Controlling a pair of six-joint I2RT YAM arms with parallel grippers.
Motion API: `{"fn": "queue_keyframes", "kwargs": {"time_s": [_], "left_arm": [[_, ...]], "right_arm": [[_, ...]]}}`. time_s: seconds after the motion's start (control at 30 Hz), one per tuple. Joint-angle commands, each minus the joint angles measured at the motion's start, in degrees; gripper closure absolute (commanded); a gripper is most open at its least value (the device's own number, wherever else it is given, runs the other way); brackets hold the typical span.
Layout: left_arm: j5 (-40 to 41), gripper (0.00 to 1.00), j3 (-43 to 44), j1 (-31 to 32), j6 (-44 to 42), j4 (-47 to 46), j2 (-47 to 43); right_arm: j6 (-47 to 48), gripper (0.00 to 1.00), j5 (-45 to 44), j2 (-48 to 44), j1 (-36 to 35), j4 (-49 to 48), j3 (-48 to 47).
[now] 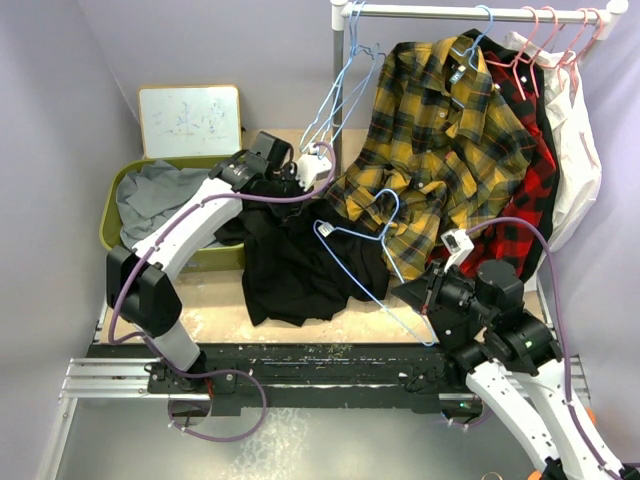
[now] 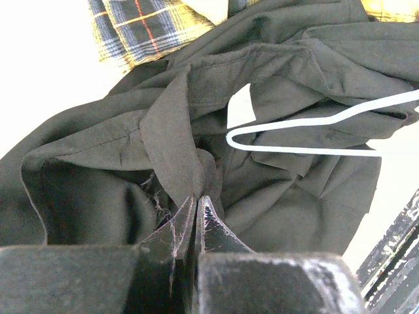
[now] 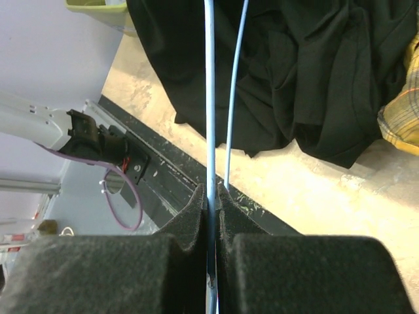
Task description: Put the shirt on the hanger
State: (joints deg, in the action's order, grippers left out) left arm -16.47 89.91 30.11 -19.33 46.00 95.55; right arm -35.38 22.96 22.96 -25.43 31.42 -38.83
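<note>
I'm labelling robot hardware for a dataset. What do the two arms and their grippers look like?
Both the left arm and right arm have white link shells, black joint housings and a purple cable looping alongside. The left gripper has shiny black fingers; the right gripper has black foam-textured pads.

A yellow plaid shirt (image 1: 440, 150) hangs on the rail (image 1: 430, 12); a grey garment (image 1: 150, 195) lies in the green bin (image 1: 107, 232).
</note>
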Motion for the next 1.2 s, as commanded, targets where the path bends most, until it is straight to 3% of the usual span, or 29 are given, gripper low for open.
{"fn": "queue_keyframes", "kwargs": {"time_s": [0.0,0.3,0.67,0.9,1.17], "left_arm": [[-4.40,1.00,2.71,-0.09,-2.13,0.84,-3.43],[-8.38,1.00,4.55,-0.01,-3.17,2.66,-5.82],[-7.57,1.00,6.31,-0.01,-3.25,3.16,-6.17],[-8.08,1.00,7.87,0.03,-3.77,4.17,-6.03],[-14.12,1.00,6.89,0.82,-6.57,7.83,-8.66]], "right_arm": [[0.87,1.00,-1.87,-0.27,0.12,-3.57,-1.87],[-4.45,1.00,1.68,5.01,0.12,-23.99,5.04],[-9.96,1.00,1.61,18.64,-2.31,-54.47,11.09],[-10.85,1.00,-4.69,27.17,-9.70,-66.81,11.75],[-10.90,1.00,-12.06,34.08,-10.29,-79.72,15.11]]}}
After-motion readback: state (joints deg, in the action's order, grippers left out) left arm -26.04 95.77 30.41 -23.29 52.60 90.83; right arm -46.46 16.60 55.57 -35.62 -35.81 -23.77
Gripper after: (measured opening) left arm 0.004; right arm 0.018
